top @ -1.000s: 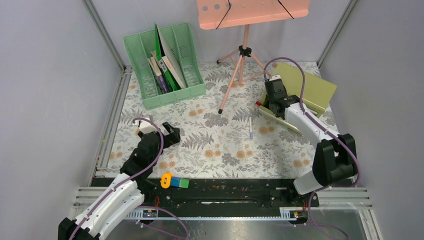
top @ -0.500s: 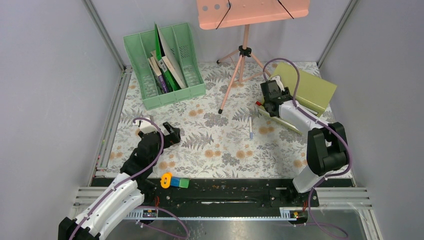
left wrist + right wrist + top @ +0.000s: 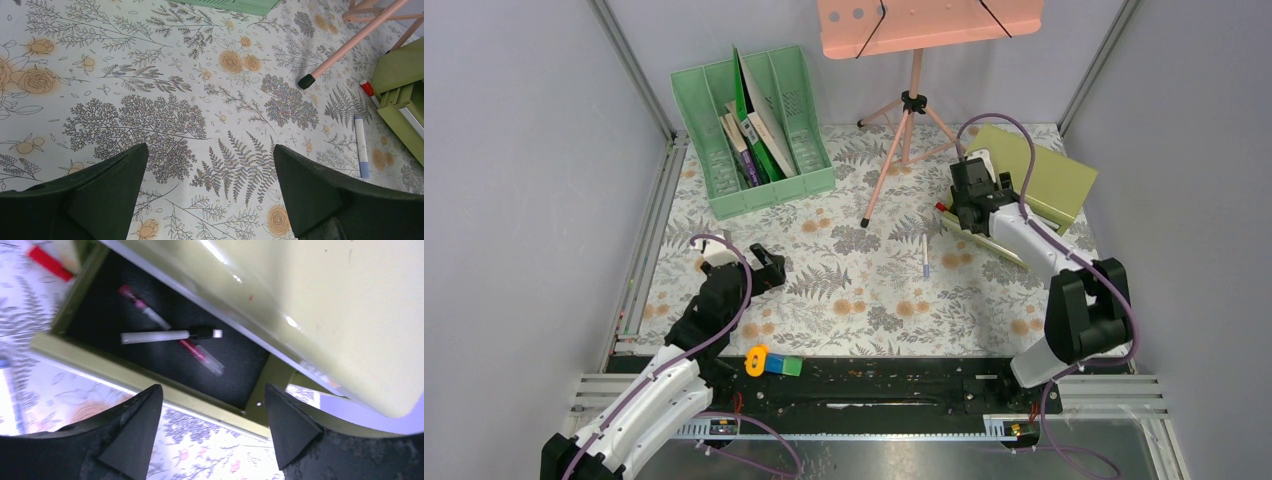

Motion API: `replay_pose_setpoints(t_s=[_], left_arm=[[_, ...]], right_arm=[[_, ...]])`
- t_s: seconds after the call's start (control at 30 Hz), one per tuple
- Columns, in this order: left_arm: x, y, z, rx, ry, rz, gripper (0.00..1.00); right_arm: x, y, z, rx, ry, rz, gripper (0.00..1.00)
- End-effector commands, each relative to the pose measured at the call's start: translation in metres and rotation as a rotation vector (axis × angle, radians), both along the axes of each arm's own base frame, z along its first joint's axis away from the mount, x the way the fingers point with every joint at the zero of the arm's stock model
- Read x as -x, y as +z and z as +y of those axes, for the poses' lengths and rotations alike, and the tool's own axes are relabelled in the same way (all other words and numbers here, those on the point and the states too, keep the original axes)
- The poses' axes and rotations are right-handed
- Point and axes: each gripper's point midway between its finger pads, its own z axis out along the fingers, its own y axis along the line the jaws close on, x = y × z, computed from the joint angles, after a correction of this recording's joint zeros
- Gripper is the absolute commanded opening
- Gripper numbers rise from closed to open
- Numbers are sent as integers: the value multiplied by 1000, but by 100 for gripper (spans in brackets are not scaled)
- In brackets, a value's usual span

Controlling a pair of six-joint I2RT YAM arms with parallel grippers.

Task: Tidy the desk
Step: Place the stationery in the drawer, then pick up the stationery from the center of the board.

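Note:
The desk (image 3: 864,290) is a fern-and-flower cloth inside aluminium rails. My right gripper (image 3: 212,390) hangs open and empty over the pulled-out drawer (image 3: 165,347) of the olive box (image 3: 1044,180). Inside the drawer a white pen with a black cap (image 3: 167,335) lies across a red-and-clear pen (image 3: 200,352). In the top view the right gripper (image 3: 969,205) is at the box's left end. My left gripper (image 3: 769,268) is low over the cloth at the left, open with nothing between its fingers (image 3: 120,175). A white-and-blue pen (image 3: 925,256) lies mid-desk.
A red marker (image 3: 942,208) lies on the cloth beside the drawer's corner. A green file rack (image 3: 754,130) holding books stands at the back left. The pink music stand (image 3: 904,110) has its tripod at the back centre. A yellow ring and coloured blocks (image 3: 769,362) rest on the front rail.
The right gripper has opened above the drawer, and the right arm's elbow swung slightly in and back out. The left arm has not moved.

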Motion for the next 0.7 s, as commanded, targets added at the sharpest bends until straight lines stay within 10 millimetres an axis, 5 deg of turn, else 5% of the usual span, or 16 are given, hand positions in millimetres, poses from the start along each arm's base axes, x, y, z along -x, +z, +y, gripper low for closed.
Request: replay_pose_setpoints(t_s=[0.0, 0.13, 0.67], left_arm=[[-5, 10, -4, 28, -10, -38, 99], [-5, 9, -4, 27, -10, -34, 99], [-4, 9, -2, 30, -4, -35, 99]], right_arm=[[0, 24, 37, -263, 68, -70, 84], [7, 22, 64, -450, 118, -129, 99], [28, 8, 100, -713, 59, -67, 99]])
